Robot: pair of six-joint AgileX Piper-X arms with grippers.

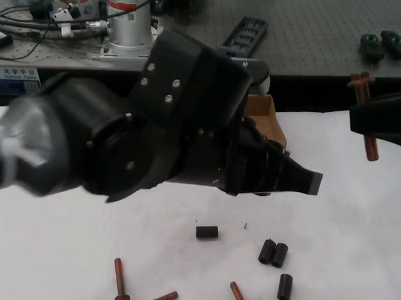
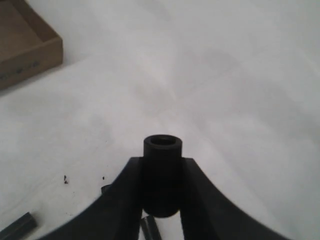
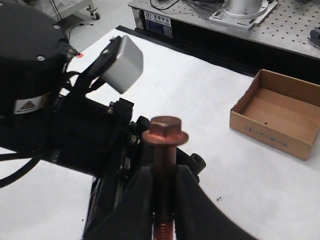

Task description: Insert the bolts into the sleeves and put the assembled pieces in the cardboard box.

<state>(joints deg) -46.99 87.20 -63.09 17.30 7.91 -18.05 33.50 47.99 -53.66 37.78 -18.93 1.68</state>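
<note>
My left pincer (image 2: 162,164) is clamped on a short black cylindrical sleeve (image 2: 163,150), one finger pressed to each side. The sleeve's open end faces the wrist camera, and it is held above the white counter (image 2: 225,90). In the high view the bulky black left arm (image 1: 121,147) stretches from nine o'clock across the centre. My right pincer (image 3: 163,171) is closed around the shank of a copper-coloured bolt with a flanged hex head (image 3: 165,134). That bolt stands upright with its head above the fingertips. In the high view it hangs at three o'clock, well apart from the held sleeve, its lower end showing beneath the fingers. The open brown cardboard box (image 1: 260,107) sits on the counter at about one o'clock from centre, partly hidden behind the left arm. Toward six o'clock a lone black sleeve (image 1: 207,232) lies on its side. At five o'clock there is a pair of black sleeves (image 1: 267,251) touching each other, and a fourth black sleeve (image 1: 284,286) lies just beside them, nearer the edge. Along the six-to-seven o'clock edge lie a first loose copper bolt (image 1: 119,279), a second loose copper bolt (image 1: 157,298) just beside its head, and a third loose copper bolt (image 1: 238,295) near six o'clock.
</note>
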